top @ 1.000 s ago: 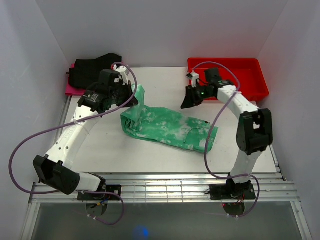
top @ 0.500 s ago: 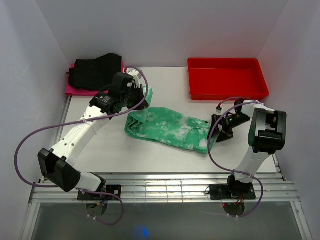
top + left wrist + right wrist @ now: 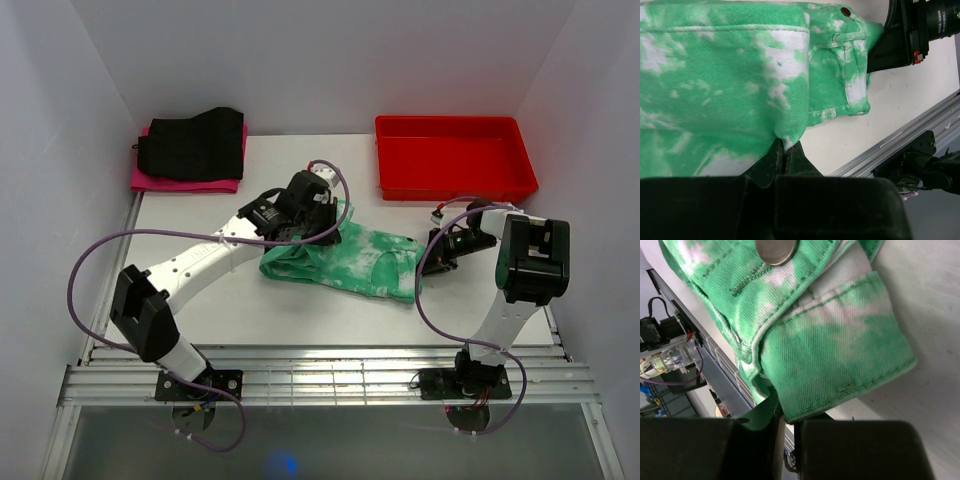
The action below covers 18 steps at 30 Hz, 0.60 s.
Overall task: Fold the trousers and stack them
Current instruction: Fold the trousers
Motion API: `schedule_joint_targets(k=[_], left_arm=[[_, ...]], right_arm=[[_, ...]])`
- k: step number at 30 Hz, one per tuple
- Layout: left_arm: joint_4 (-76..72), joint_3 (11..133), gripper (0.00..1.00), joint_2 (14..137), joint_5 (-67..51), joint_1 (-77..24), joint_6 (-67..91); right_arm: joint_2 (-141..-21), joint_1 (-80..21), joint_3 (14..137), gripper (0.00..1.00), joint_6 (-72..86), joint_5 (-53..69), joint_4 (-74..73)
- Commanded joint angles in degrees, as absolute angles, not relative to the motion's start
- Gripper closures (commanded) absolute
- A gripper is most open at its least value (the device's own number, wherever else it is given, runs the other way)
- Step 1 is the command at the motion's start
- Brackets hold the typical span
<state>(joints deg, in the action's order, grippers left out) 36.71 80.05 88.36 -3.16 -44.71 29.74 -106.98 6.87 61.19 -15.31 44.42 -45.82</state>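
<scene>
Soft, limp green tie-dye fabric trousers (image 3: pixel 372 262) suit edge grips: left jaws clench a fold, right jaws the waistband.

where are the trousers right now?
In the top view the trousers lie partly folded at mid-table, nearer than the red tray, between the left gripper pinching their left end and the right gripper pinching the waistband at right.

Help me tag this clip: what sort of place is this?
Probably a robot lab workcell: plain white walls box in the table, and two arms bolted at its near edge grip trousers.
</scene>
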Motion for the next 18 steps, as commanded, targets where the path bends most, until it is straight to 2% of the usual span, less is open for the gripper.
schedule_joint_targets(k=[1, 18], left_arm=[[31.29, 81.73, 1.0, 90.17, -4.22, -47.63, 34.45], [26.63, 97.2, 1.0, 112.76, -6.06, -55.54, 41.48]], right_arm=[[-107.23, 6.15, 60.56, 0.92, -14.06, 50.36, -42.54], [-108.28, 4.57, 57.13, 0.92, -12.57, 55.46, -37.88]])
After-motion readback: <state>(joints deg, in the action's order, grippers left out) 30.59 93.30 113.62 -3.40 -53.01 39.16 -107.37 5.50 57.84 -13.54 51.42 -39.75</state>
